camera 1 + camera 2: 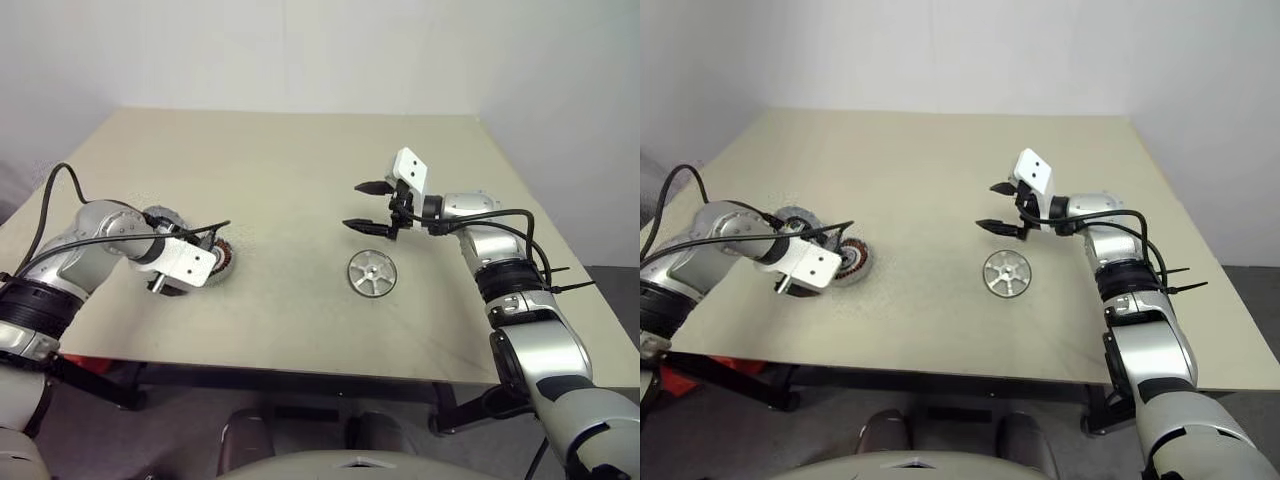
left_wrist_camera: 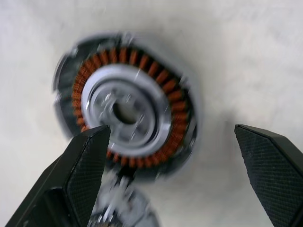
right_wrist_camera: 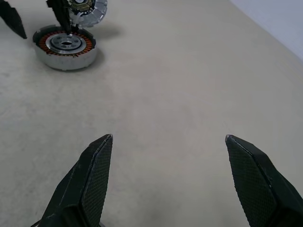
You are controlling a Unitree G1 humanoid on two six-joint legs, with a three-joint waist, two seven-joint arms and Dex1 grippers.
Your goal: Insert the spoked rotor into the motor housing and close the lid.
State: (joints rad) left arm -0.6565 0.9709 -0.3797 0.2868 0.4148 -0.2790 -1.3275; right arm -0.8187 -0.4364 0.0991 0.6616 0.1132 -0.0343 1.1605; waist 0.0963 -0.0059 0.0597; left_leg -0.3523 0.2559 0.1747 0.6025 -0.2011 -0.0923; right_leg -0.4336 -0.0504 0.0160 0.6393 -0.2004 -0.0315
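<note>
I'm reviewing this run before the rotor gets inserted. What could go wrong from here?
1. The spoked rotor lies flat on the table, so the open right gripper above it may struggle to get under its thin edge.
2. The open left gripper hangs over the motor housing, with the lid close beside; closing there might knock either one.

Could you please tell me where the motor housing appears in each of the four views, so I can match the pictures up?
Left eye view: motor housing on the table's left side, partly behind the left gripper.
Right eye view: same spot, beside the left gripper.
Left wrist view: centre, copper windings facing the camera.
Right wrist view: far across the table.
Shared landmark: the lid beside the housing.
</note>
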